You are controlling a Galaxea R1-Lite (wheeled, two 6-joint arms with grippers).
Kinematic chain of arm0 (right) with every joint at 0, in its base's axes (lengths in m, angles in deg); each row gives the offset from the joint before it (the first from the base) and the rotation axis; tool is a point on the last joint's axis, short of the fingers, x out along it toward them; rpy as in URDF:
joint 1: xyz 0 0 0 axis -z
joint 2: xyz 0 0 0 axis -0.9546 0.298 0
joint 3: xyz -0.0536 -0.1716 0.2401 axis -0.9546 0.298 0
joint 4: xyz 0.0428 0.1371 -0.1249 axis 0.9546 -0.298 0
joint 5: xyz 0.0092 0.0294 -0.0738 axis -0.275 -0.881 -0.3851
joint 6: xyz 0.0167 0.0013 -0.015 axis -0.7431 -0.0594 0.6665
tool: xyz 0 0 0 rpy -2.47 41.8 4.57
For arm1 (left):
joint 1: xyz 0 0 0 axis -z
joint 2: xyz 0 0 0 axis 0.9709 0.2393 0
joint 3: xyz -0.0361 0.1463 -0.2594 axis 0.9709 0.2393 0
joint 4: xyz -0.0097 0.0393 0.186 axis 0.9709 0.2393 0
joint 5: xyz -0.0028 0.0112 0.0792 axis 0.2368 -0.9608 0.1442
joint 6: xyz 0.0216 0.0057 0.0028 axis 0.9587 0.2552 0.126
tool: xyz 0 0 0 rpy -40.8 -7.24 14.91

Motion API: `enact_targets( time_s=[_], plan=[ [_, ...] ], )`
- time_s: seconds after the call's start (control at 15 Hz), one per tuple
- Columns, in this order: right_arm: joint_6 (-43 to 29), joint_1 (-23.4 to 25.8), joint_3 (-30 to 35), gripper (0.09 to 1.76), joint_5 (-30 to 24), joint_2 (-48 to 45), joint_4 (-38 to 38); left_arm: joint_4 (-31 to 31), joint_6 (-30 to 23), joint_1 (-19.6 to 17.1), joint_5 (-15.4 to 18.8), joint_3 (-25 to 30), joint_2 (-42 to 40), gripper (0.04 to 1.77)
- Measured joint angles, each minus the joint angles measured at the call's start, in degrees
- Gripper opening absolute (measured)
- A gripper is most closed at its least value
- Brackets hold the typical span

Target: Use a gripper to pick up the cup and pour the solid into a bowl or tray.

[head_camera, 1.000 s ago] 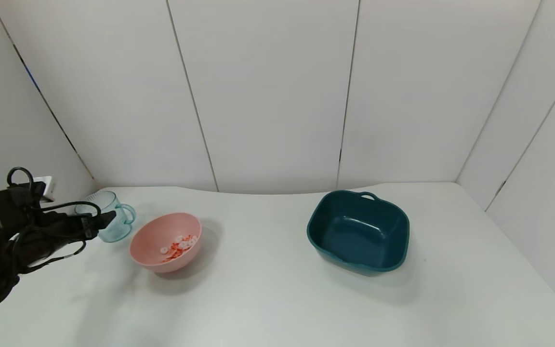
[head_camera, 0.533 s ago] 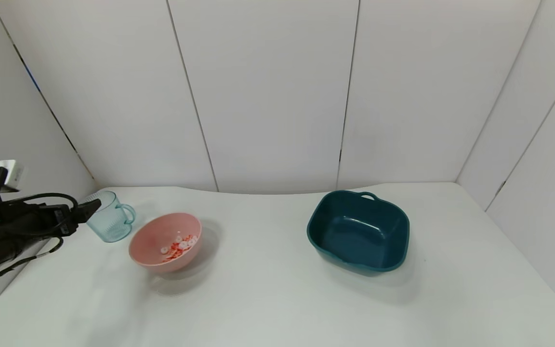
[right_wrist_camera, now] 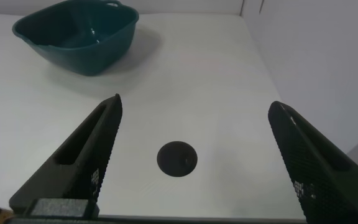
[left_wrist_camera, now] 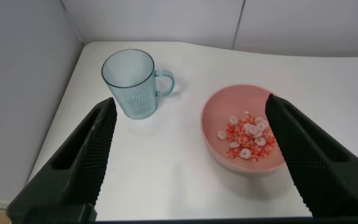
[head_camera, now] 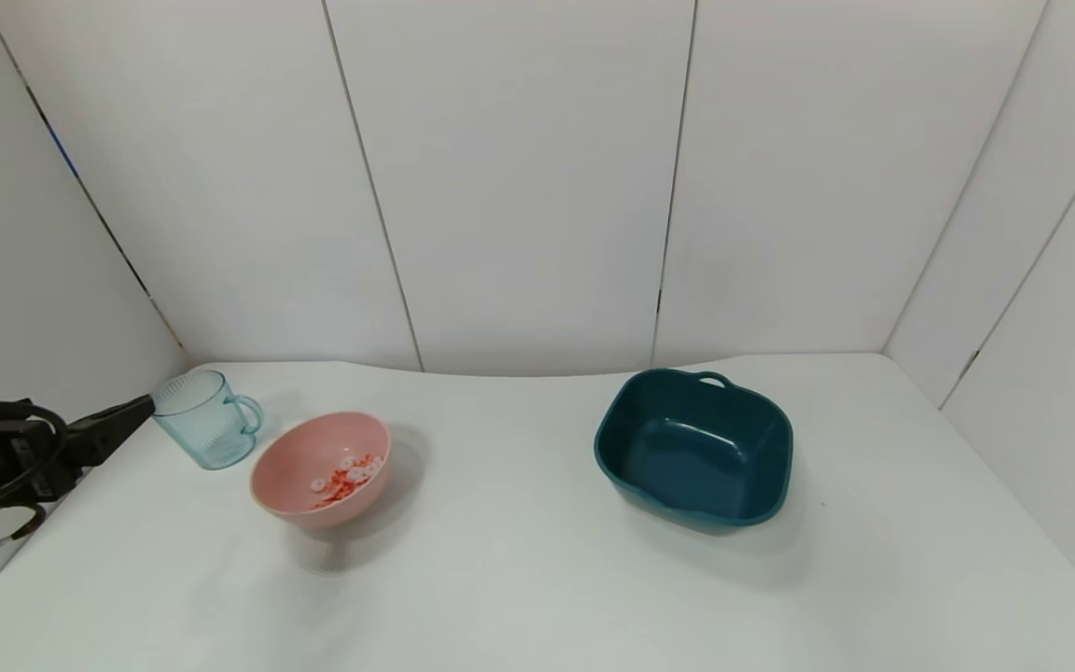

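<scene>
The pale-blue ribbed cup point(head_camera: 204, 420) stands upright and empty at the far left of the table, with its handle toward the pink bowl point(head_camera: 281, 481). The red and white ring pieces point(head_camera: 347, 476) lie inside the bowl. My left gripper point(head_camera: 118, 422) is open and empty at the table's left edge, drawn back from the cup. In the left wrist view the cup point(left_wrist_camera: 131, 84), the bowl point(left_wrist_camera: 211, 130) and the pieces point(left_wrist_camera: 247, 135) lie ahead of the open left gripper point(left_wrist_camera: 189, 102). My right gripper point(right_wrist_camera: 194, 102) is open and empty, out of the head view.
A dark teal basin point(head_camera: 743, 499) with a handle stands right of centre and is empty; it also shows in the right wrist view point(right_wrist_camera: 79, 43). A round black hole point(right_wrist_camera: 176, 158) is in the tabletop below the right gripper. White walls enclose the table.
My left gripper has pulled back to the left, away from the cup. The cup stays upright on the table. The bowl and basin have not moved.
</scene>
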Motion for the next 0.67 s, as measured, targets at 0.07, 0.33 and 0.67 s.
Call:
enact_targets(
  time_s=[0.07, 0.33, 0.67],
  plan=[
    [0.0, 0.0, 0.0, 1.71, 0.0, 0.0, 0.4, 1.0, 0.0, 0.0, 0.4, 1.0, -2.4, 1.71],
    [0.0, 0.1, 0.2, 1.71, 0.0, 0.0, 0.7, 5.2, 1.4, 0.0, 1.1, 4.2, -11.4, 1.72],
    [0.0, 0.1, 0.2, 1.71, 0.0, 0.0, 0.7, 13.2, 1.6, 0.0, 1.1, 5.5, -23.0, 1.72]
  ],
)
